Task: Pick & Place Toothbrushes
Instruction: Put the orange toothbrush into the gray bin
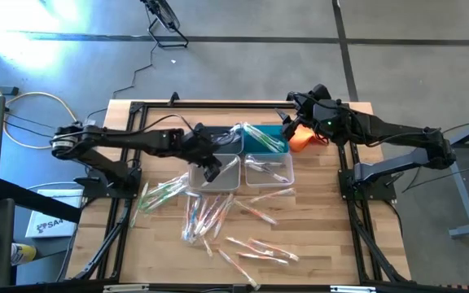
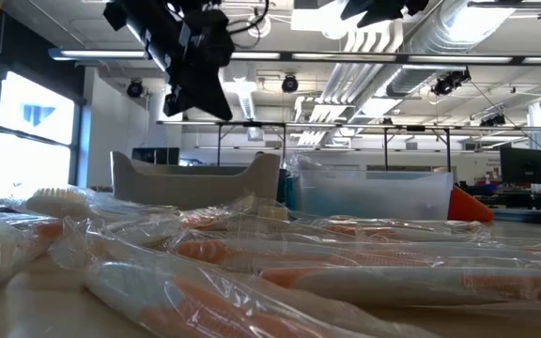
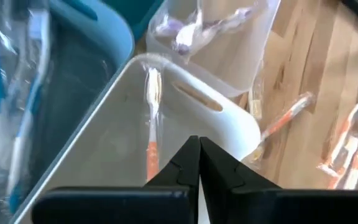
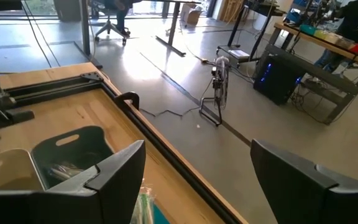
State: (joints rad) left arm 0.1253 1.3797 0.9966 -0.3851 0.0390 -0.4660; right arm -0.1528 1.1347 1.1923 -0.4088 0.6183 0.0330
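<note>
The table [image 1: 316, 236] carries everything here, a wooden top inside a black frame, and the work splits cleanly across it. Loose toothbrushes [image 1: 210, 213] lie scattered in their clear wrappers from the table's centre out toward five and seven o'clock, spread flat, likely so each can be taken singly. Up around twelve o'clock sits the cluster of bins: a teal bin [image 1: 260, 138] already holding green-handled brushes, a clear bin [image 1: 269, 169] just below it with pale ones, and a grey bin [image 1: 222, 172] beside that. It looks like sorting by colour.

The left arm reaches in from nine o'clock, and the left claw [image 1: 210, 168] hangs right over the grey bin's near edge. Its fingers [image 3: 185, 163] are pressed together with nothing visibly pinched between them. Straight beneath, an orange-handled toothbrush [image 3: 151, 134] lies along the grey bin's floor, clear of the fingers: a drop-off just made, by the look of it.

The right arm waits at one o'clock, the right claw [image 4: 185, 180] spread wide and empty near the teal bin, parked beside an orange cloth [image 1: 304, 137], out of the left arm's way.

Plenty of brushes remain on the wood, so the job reads as far from finished.
</note>
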